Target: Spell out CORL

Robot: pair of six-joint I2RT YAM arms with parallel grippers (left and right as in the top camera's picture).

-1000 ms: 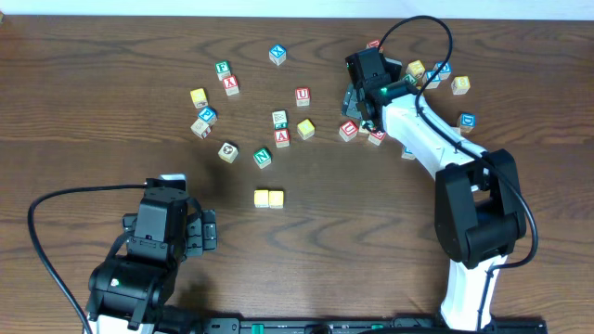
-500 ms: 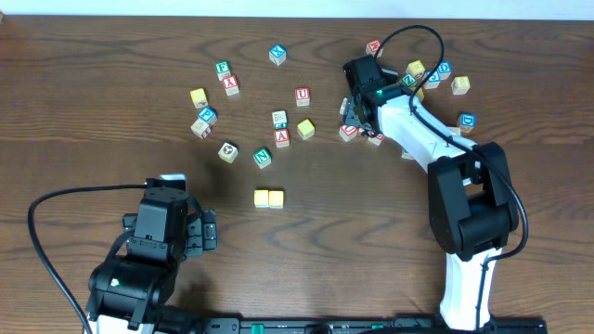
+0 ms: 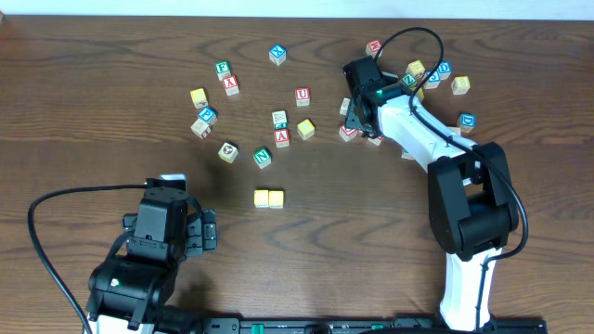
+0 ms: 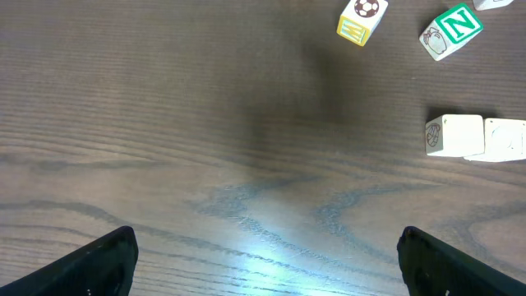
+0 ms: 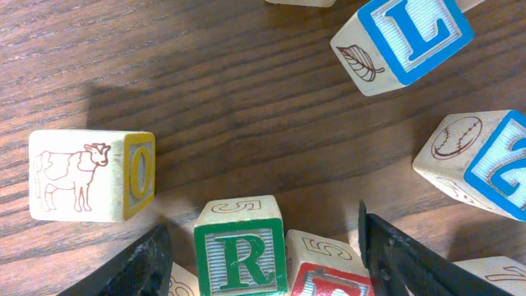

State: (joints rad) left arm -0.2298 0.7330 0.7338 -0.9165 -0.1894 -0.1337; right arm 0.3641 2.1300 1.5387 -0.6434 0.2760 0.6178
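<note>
Right claw spread open over the R cube, left claw open too; likely light, stiff, smooth wood, so pinch opposite flat sides, avoiding the touching red-lettered cube

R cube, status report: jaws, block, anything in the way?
Right jaws open around R cube, not closed. Left jaws open, holding nothing. Red-lettered cube touches R's side, also between jaws. Two yellow cubes already side by side.
</note>
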